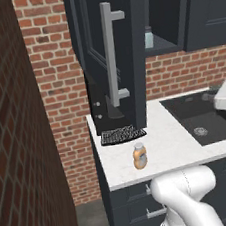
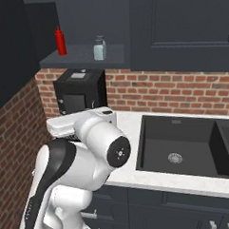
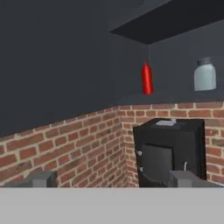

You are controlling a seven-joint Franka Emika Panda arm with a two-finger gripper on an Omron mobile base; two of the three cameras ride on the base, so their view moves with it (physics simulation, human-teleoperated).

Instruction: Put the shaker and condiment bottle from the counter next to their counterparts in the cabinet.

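One condiment bottle (image 1: 140,156), orange-amber with a whitish cap, stands upright on the white tabletop (image 1: 164,143), near its front edge and just in front of a dark mesh mat (image 1: 122,134) that lies flat by the foot of the open door. The cabinet (image 1: 111,54) is dark navy, and its one tall panelled door, swung out towards the left base camera, carries one long vertical silver bar handle (image 1: 111,54). Inside, on the cabinet shelf (image 2: 80,56), the right base view shows three things standing upright: one slim red bottle (image 2: 60,41) to the left and two pale grey-blue shakers (image 2: 99,48) with dark caps to the right, one close behind the other. The hand view shows the red bottle (image 3: 147,78) near the inner corner and a shaker (image 3: 204,75) further right. Below the shelf, one black box-shaped appliance (image 2: 80,89) sits on the tabletop against the red brick wall (image 2: 172,92). One dark sink basin (image 2: 177,146) with a single round drain is set into the tabletop to the right. Dark navy drawers (image 1: 142,202) with silver handles run under the tabletop. The claw (image 3: 111,178) is raised and faces the brick corner and the appliance; its two dark finger tips (image 3: 41,178) stand spread wide apart at the bottom of the hand view, with nothing between them.
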